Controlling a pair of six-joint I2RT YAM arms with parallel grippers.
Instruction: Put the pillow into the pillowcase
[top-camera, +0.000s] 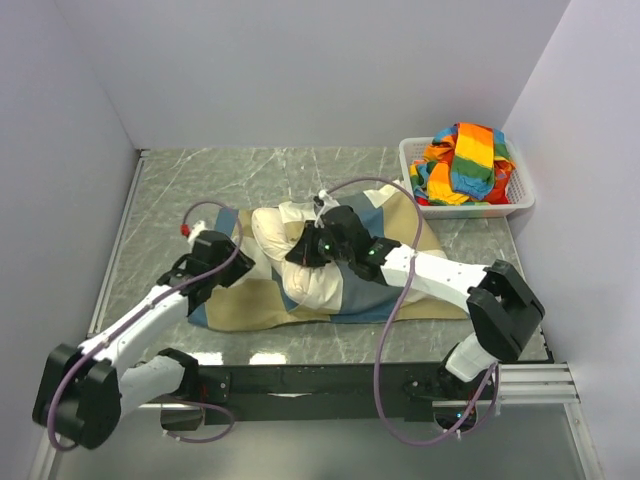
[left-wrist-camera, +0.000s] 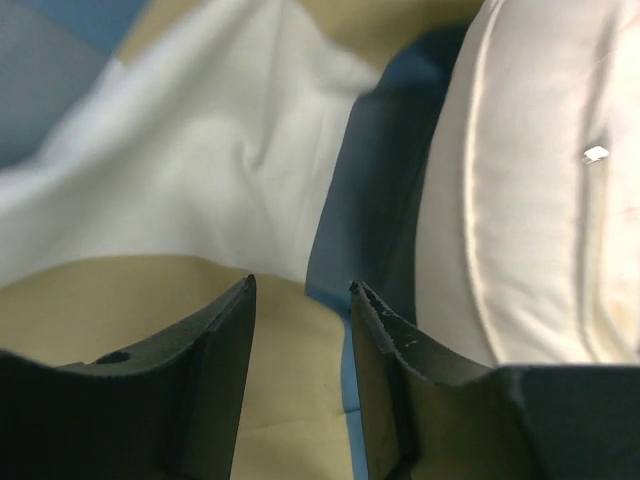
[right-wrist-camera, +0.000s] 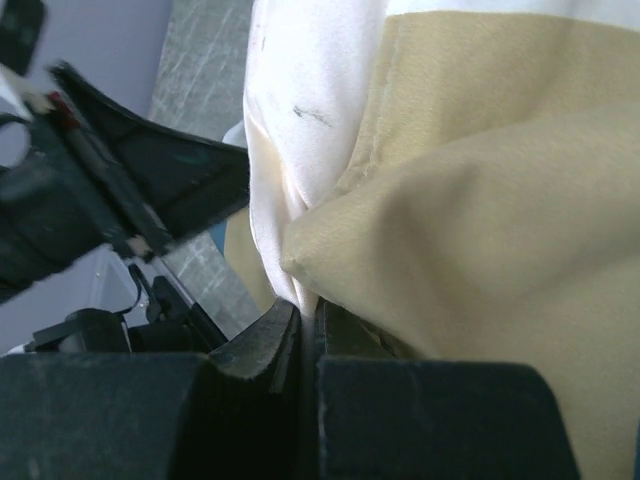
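The pillowcase (top-camera: 250, 305), in blocks of blue, tan and off-white, lies crumpled across the middle of the table. The cream-white pillow (top-camera: 300, 285) rests on it, partly wrapped by its folds. My right gripper (top-camera: 300, 252) hangs over the pillow's middle. In the right wrist view this gripper (right-wrist-camera: 305, 310) is shut on a fold of off-white and tan pillowcase (right-wrist-camera: 480, 200). My left gripper (top-camera: 240, 262) is at the case's left part. Its jaws (left-wrist-camera: 300, 285) stand apart over tan cloth and a blue edge of the pillowcase (left-wrist-camera: 200, 170), with the pillow (left-wrist-camera: 530, 220) to their right.
A white basket (top-camera: 520, 205) at the back right holds a rainbow-striped cloth (top-camera: 465, 160). White walls close in the marble table (top-camera: 200, 180) on the left, back and right. The left arm (right-wrist-camera: 120, 190) shows close by in the right wrist view.
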